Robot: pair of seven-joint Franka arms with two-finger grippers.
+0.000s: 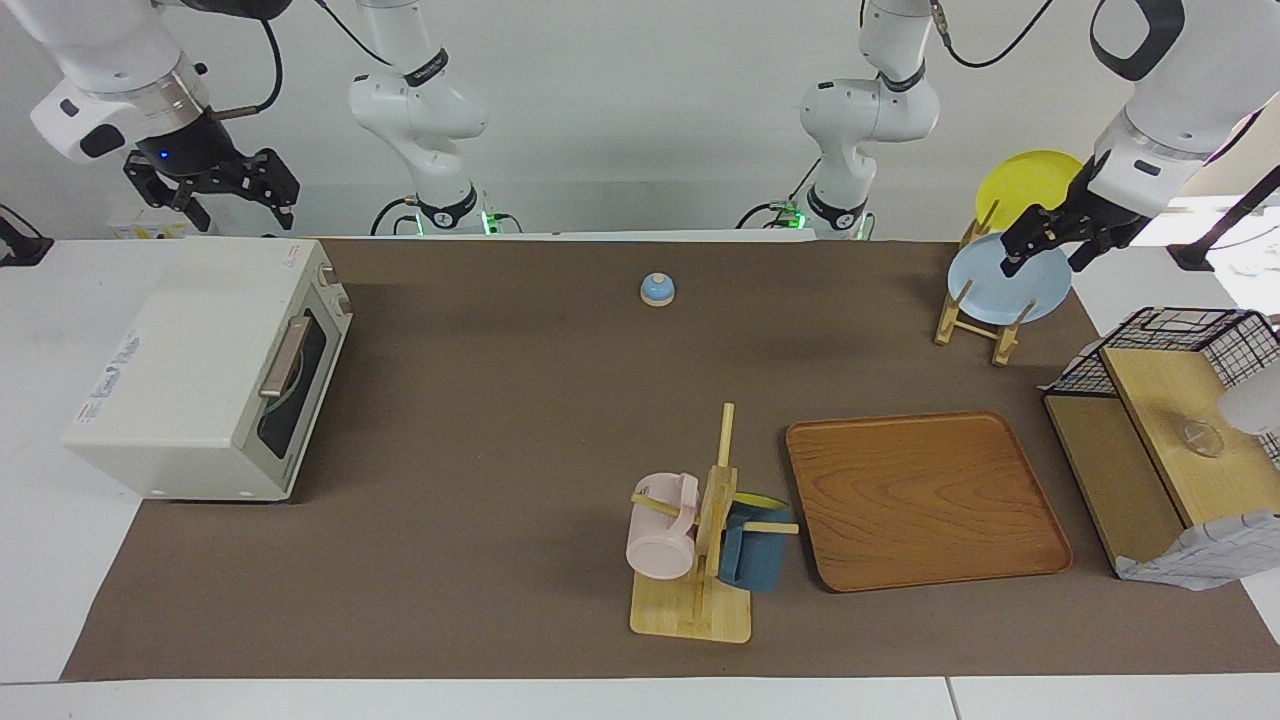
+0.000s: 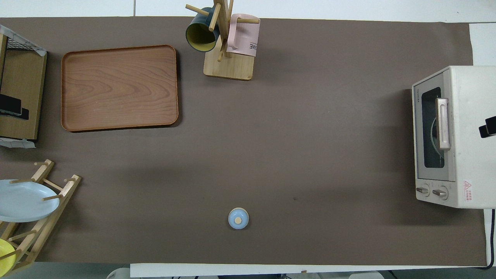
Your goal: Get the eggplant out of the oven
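Observation:
The cream-white oven (image 1: pixel 190 360) stands at the right arm's end of the table with its dark glass door shut; it also shows in the overhead view (image 2: pixel 465 135). Its bar handle (image 2: pixel 443 123) faces the table's middle. A pale curved plate rim (image 2: pixel 433 135) shows through the glass. The eggplant is hidden. My right gripper (image 1: pixel 240 212) hangs open and empty in the air over the oven; only its tip (image 2: pixel 487 127) shows from overhead. My left gripper (image 1: pixel 1045 262) is open and empty, raised by the wooden shelf (image 1: pixel 985 310).
The rack holds a light blue plate (image 1: pixel 1005 285) and a yellow plate (image 1: pixel 1025 180). A wooden tray (image 1: pixel 925 500), a mug tree (image 1: pixel 700 540) with a pink and a blue mug, a small blue knobbed object (image 1: pixel 657 289) and a wooden shelf with wire basket (image 1: pixel 1160 430) are on the table.

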